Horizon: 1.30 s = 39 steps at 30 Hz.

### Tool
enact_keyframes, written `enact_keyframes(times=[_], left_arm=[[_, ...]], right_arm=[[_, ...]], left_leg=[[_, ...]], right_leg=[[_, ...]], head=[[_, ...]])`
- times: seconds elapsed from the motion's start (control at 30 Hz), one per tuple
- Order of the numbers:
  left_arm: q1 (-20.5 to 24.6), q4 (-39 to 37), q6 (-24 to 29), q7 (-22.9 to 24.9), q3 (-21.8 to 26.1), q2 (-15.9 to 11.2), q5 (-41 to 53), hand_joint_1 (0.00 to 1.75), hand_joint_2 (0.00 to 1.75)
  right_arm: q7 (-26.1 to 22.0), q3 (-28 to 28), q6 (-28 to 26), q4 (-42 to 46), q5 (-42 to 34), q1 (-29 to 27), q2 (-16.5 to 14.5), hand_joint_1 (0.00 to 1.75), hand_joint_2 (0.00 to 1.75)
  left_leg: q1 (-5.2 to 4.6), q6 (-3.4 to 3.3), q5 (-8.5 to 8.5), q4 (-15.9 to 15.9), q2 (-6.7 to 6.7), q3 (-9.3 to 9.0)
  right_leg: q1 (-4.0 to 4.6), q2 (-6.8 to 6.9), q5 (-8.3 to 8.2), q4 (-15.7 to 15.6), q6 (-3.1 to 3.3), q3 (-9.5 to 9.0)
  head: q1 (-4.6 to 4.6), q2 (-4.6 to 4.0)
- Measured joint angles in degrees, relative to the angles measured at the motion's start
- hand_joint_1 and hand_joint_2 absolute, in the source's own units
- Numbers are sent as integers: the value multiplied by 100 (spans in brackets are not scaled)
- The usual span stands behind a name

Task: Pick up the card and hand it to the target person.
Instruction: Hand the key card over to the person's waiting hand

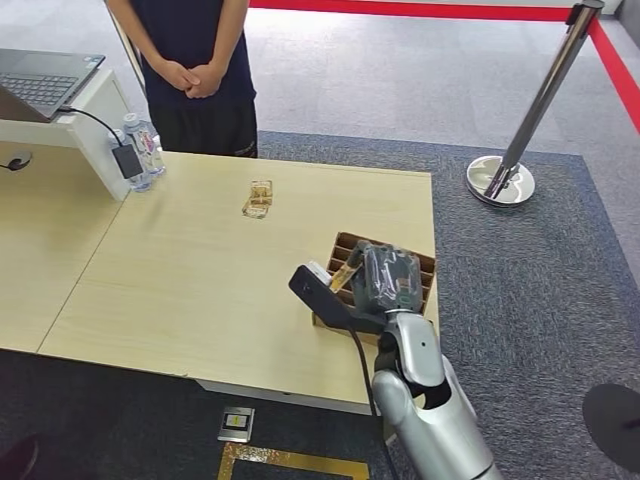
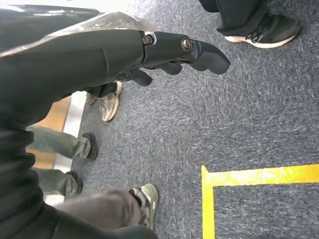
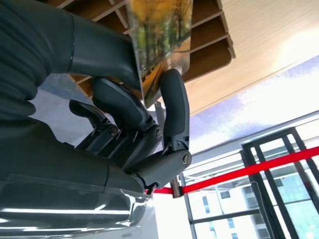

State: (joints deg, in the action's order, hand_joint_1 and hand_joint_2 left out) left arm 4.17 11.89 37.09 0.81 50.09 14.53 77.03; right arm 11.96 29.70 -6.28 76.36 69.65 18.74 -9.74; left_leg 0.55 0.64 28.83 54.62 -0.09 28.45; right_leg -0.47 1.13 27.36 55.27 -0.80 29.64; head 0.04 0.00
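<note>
Presently right hand (image 3: 143, 124) pinches the card (image 3: 161, 40) over the divided box (image 1: 423, 268), left hand (image 2: 158, 55) hanging loose-fingered and empty; pickup looks done, next a reach across the table (image 1: 189, 280) toward the person (image 1: 192, 60).

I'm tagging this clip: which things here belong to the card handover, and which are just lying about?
Job: card, pinched by the right hand; brown divided box; waiting person.
Lying about: laptop, water bottles, small clear holder, stanchion.
</note>
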Motion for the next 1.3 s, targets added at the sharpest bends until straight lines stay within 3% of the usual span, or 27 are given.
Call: enact_keyframes(times=[0.27,0.87,1.3], left_arm=[[4,0,-63,-28,-114,0,67,0,175],[7,0,-67,-30,-196,-2,30,0,175],[8,0,-66,-43,-237,-4,56,0,175]], right_arm=[[-289,9,-1,-113,-523,438,-84,173,175],[-418,12,-11,-1585,-1053,1521,-739,173,175],[-293,-39,-380,-2807,-1612,2611,-1033,175,175]], left_leg=[[0,0,-3,0,1,1],[1,2,-5,0,1,5],[1,2,-5,0,1,6]], right_leg=[[0,0,-2,1,0,0],[0,0,-2,3,0,3],[0,0,-2,3,0,5]], head=[[1,0],[0,0],[0,0]])
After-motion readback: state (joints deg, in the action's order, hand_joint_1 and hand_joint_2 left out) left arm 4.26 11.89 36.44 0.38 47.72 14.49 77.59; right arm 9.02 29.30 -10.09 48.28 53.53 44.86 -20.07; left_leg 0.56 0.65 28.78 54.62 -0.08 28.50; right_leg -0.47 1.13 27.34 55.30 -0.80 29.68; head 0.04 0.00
